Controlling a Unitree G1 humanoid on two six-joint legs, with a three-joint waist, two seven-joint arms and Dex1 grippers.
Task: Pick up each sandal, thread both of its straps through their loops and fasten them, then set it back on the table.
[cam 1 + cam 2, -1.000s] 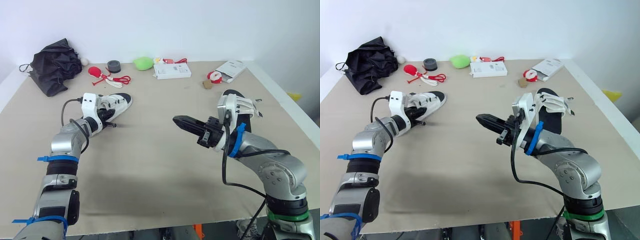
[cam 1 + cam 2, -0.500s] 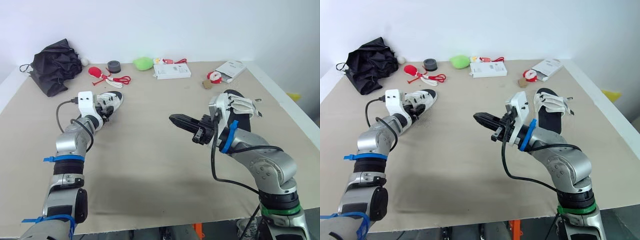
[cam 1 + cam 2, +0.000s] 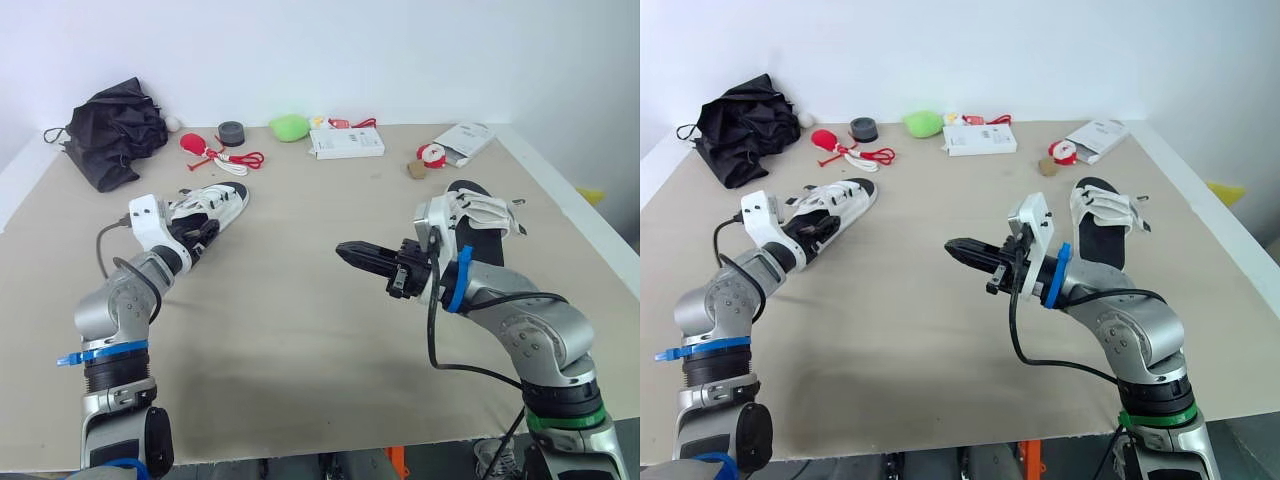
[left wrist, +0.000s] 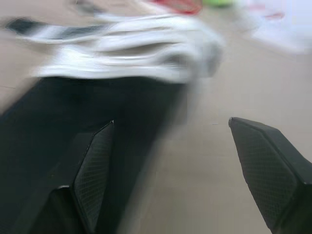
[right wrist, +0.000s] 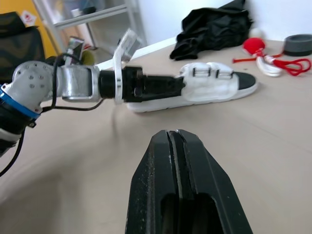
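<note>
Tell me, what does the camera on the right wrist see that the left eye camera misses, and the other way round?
Right wrist view, not left eye view: metal shelving in the background. Left eye view, not right wrist view: the second sandal beside the right arm, a white box and a green lump. Both: the first sandal with the open left claw at one end, the shut right claw, a black cloth and a red ball.
</note>
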